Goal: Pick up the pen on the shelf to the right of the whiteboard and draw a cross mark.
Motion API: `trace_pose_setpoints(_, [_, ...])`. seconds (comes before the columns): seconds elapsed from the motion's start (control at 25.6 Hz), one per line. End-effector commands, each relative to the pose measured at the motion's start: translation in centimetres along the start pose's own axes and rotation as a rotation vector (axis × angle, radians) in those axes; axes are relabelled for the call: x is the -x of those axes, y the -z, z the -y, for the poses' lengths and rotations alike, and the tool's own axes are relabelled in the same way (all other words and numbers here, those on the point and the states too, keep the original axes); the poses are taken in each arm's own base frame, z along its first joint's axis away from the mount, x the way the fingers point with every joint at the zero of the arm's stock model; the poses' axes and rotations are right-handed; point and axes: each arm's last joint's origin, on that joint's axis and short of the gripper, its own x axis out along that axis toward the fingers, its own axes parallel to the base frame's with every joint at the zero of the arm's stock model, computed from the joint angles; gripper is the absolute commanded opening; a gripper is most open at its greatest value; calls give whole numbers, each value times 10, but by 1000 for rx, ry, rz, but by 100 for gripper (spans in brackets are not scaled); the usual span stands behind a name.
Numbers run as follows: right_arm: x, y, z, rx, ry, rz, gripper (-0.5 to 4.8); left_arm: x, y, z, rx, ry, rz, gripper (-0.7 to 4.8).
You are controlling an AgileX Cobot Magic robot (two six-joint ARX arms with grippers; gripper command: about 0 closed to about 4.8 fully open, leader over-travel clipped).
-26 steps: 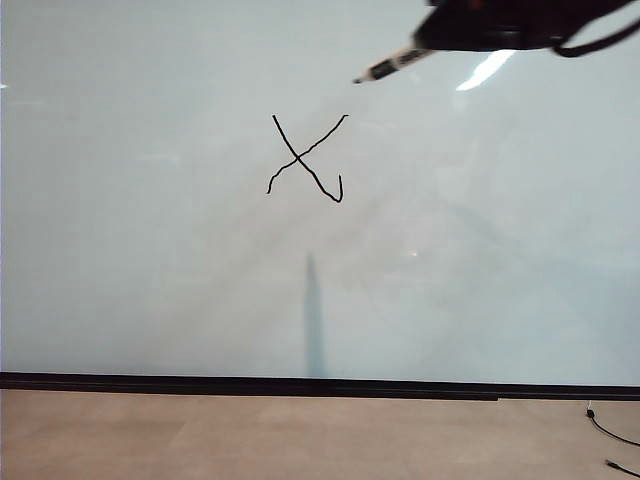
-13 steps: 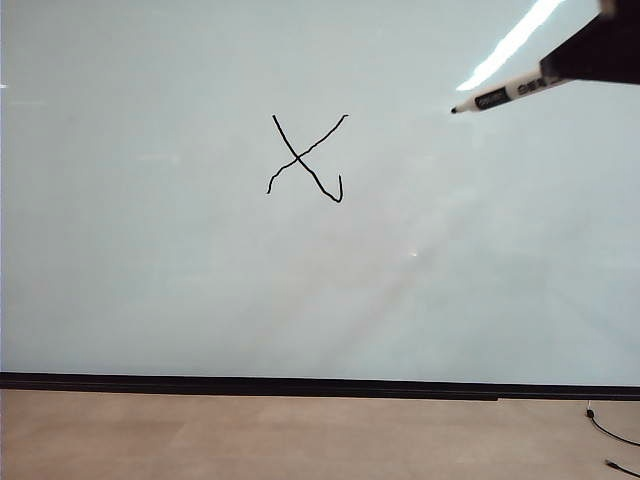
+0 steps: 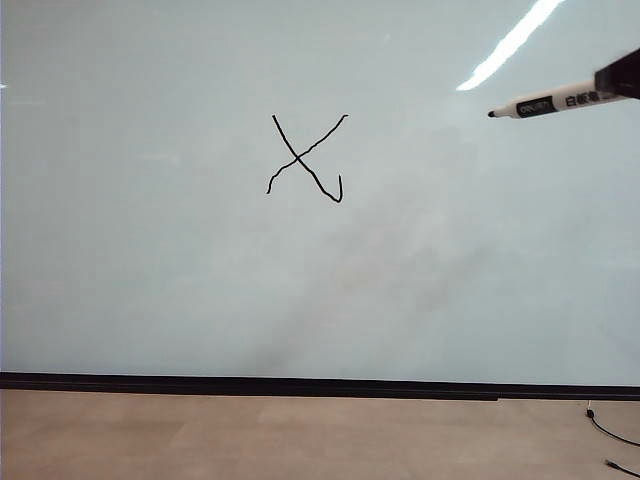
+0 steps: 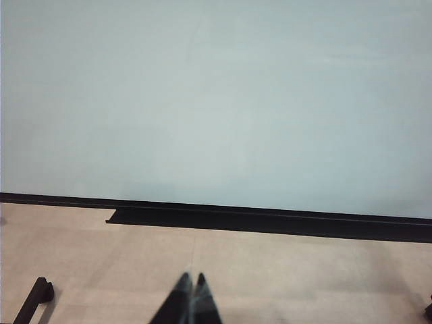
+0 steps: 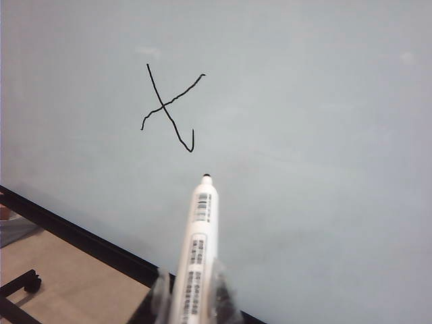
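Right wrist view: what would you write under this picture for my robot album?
Right gripper holds the pen off the whiteboard, beside the finished cross mark.

Right gripper: your jaws clamp the pen at the exterior view's right edge;
Left gripper: your fingers pressed together, low

Inspector: What is lying in the way across the whiteboard?

Assessor: Only the cross mark is sitting on it, left of centre. The right gripper, clamping the pen, is hanging at the upper right edge, tip well apart from the mark.

Inspector: And lower down?

Assessor: The left gripper, jaws together, is sitting low over the floor, short of the board's black strip. A cable is trailing at the lower right.
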Motion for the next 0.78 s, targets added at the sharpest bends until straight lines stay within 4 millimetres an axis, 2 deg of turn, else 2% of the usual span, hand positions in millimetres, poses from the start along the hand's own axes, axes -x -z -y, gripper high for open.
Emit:
trace_pose_setpoints(0.04, [3, 1, 0, -6, 3, -12, -6, 0, -2, 0, -4, 4, 11, -5])
trace_pose_setpoints(0.47, [8, 6, 5, 6, 66, -57, -6, 0, -2, 0, -4, 4, 11, -5])
trace_pose_setpoints(0.78, [10, 10, 32, 29, 215, -87, -6, 0, -2, 0, -4, 4, 11, -4])
